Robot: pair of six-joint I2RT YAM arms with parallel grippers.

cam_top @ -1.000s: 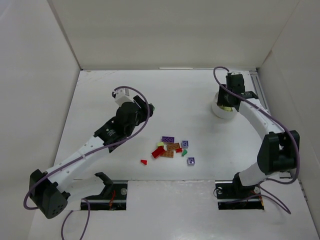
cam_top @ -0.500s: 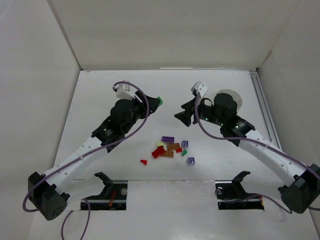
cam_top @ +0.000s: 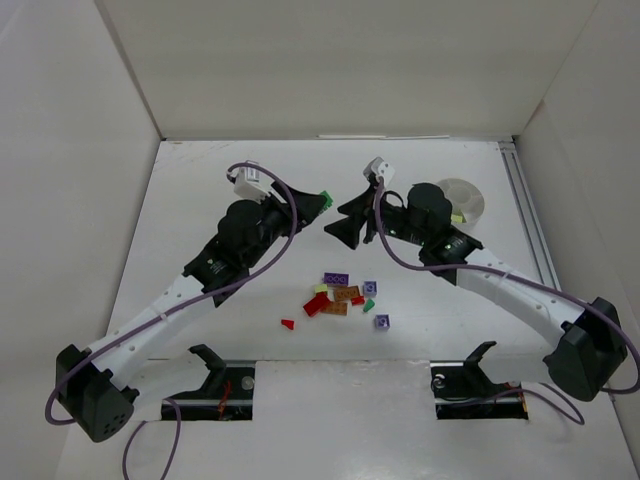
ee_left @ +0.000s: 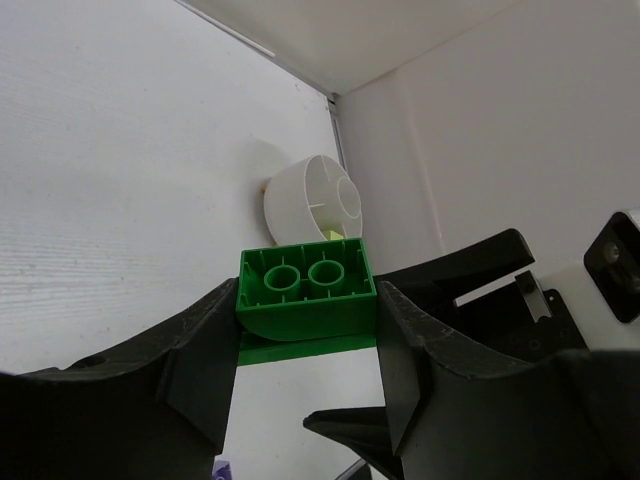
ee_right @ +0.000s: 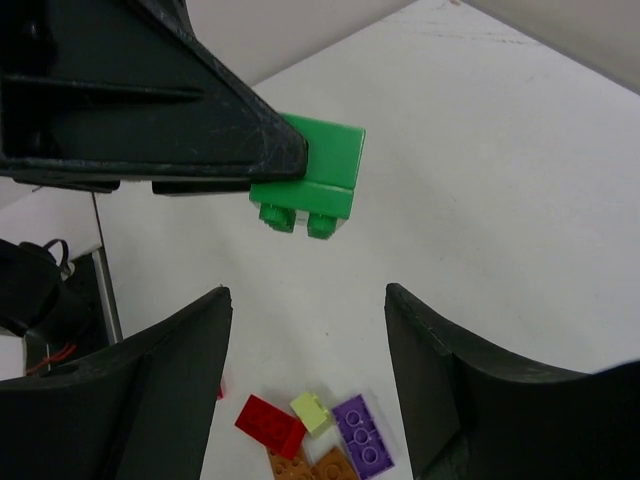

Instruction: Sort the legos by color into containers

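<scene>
Plainly a handover is the likely next move: the left gripper is clamped on a green lego held above the table, and the right gripper — jaws spread wide, nothing between them — faces it from just beside. In the right wrist view the green lego sits at twelve o'clock of that gap, its free end clear of the left jaws. From above, the dish lies at three o'clock of it, nearer the right arm; the loose legos lie toward six.
</scene>
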